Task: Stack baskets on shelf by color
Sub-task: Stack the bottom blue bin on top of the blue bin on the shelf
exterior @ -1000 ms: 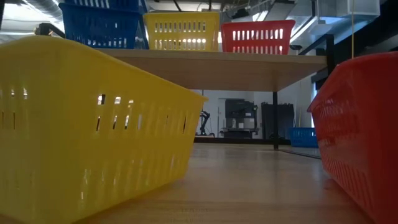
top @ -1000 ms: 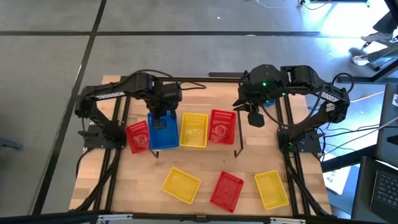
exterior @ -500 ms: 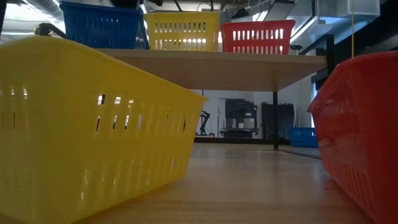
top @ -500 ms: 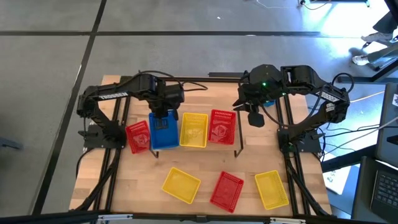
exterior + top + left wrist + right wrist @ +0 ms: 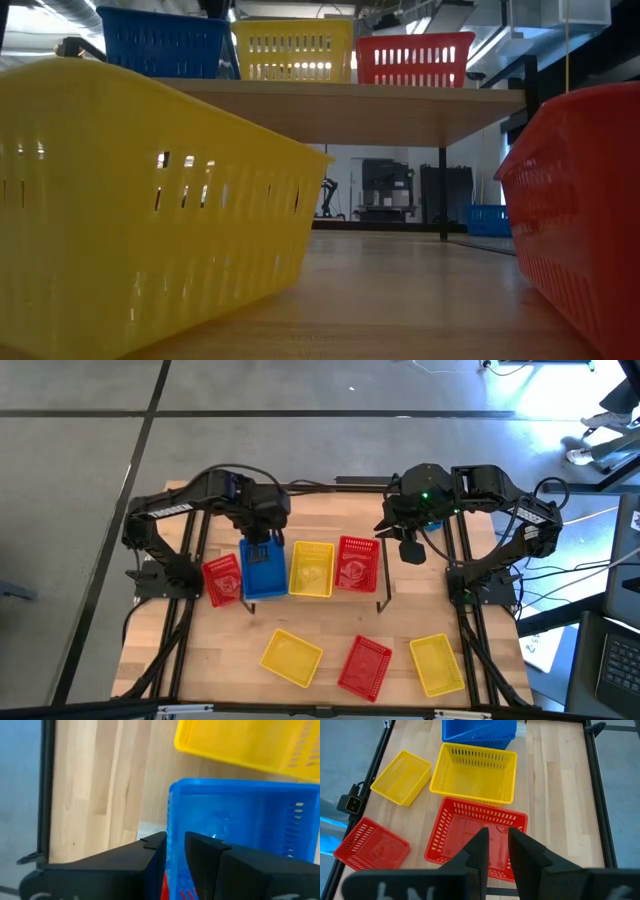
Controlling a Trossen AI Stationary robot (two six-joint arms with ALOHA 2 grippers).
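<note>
The left gripper (image 5: pixel 262 538) reaches over the far end of the shelf (image 5: pixel 400 98), its two dark fingers (image 5: pixel 152 851) slightly apart above the rim of the blue basket (image 5: pixel 263 570). That blue basket sits at the shelf's left end, with a yellow basket (image 5: pixel 311 568) just beside it in the middle and a red basket (image 5: pixel 356 563) at the right end; from table height the three stand in a row on the board. The yellow and red ones each look empty from the right wrist camera. Whether another basket is nested under the blue one cannot be told.

The right gripper (image 5: pixel 409 548) hangs above the table just off the shelf's right end, fingers (image 5: pixel 479 851) a narrow gap apart and holding nothing.

A second red basket (image 5: pixel 221 579) lies tilted against the shelf's left side, beside the blue one. In front of the shelf, three more rest apart on the tabletop (image 5: pixel 220 650): a yellow basket at front left (image 5: pixel 291 656), a red basket at front centre (image 5: pixel 364 665) and a yellow basket at front right (image 5: pixel 436 663).
</note>
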